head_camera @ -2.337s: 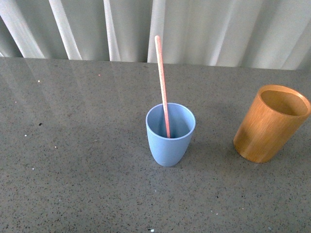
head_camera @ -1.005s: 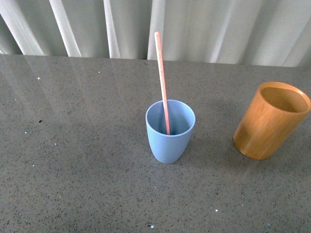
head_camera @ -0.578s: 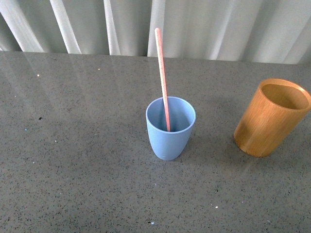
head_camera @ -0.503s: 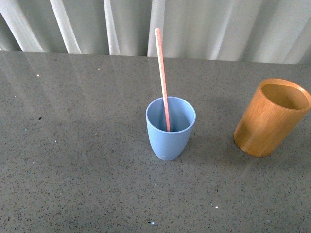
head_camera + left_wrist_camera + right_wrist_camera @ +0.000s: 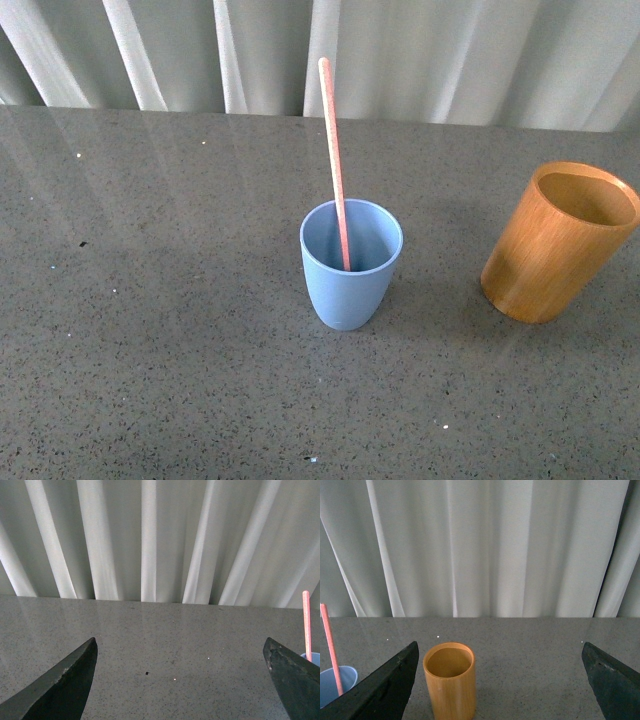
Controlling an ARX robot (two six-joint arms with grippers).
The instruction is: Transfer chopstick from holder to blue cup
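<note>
The pinkish-tan chopstick [image 5: 334,160] stands leaning inside the light blue cup [image 5: 350,265] at the table's middle. To its right the orange-brown wooden holder [image 5: 555,243] stands upright with nothing sticking out of it. Neither arm shows in the front view. My left gripper [image 5: 180,652] is open over bare table, with the chopstick [image 5: 306,625] and a sliver of the blue cup [image 5: 310,657] at the picture's edge. My right gripper [image 5: 500,652] is open, and the holder [image 5: 449,680] stands ahead between its dark fingers [image 5: 385,687], near one of them. The blue cup [image 5: 335,682] and the chopstick [image 5: 330,647] show there too.
A grey speckled stone table [image 5: 150,330] carries both vessels. White pleated curtains [image 5: 420,60] hang along its far edge.
Over the earlier frames the front view shifted slightly, so everything slid up a little in the picture. Cup, chopstick and holder kept their places.
</note>
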